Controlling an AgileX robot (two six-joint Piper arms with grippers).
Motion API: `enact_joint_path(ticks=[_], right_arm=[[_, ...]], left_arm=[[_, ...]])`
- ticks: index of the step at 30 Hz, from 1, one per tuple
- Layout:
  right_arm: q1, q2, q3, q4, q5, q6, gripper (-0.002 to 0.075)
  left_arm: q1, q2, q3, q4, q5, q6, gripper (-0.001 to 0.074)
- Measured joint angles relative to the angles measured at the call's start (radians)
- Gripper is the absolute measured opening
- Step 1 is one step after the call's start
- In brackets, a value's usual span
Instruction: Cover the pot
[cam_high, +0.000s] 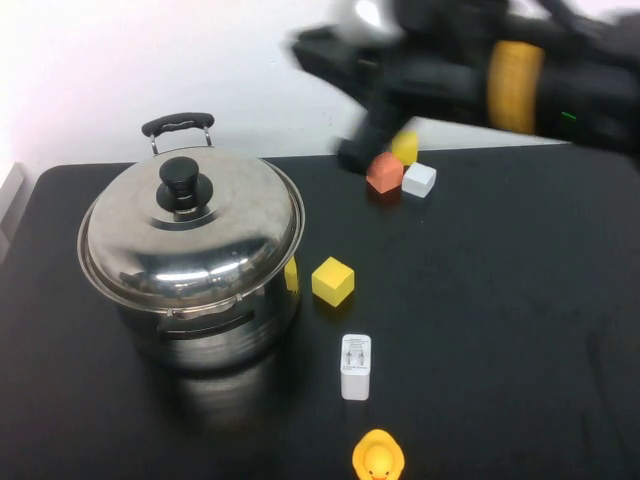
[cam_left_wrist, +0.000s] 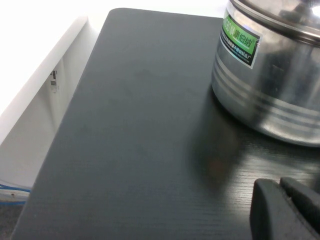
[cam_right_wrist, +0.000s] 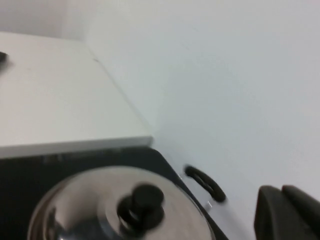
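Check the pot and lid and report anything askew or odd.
Nothing stands out: the lid sits level on the pot. The right gripper is above the far blocks; the left gripper is well above the table.

A: Where's the lid (cam_high: 190, 226)?

B: On the pot (cam_high: 215, 325), left side of the table (cam_high: 500, 330). Right gripper (cam_high: 352, 152) hangs over the far edge, above three blocks (cam_high: 385, 173).

A: And in front?

B: One cube (cam_high: 333, 280) right of the pot, charger (cam_high: 355, 366) nearer, duck (cam_high: 378, 457) nearest. Left gripper (cam_left_wrist: 285, 210) is held well above the table.
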Motion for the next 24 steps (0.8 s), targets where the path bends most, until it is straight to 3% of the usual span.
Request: enact_joint_path(ticks=[24], right_arm=[[-0.004,-0.989,0.89,0.002,0.251,-0.006,-0.0002]], left_arm=[[0.0,0.0,0.0,0.0,0.0,0.0,-0.0002]])
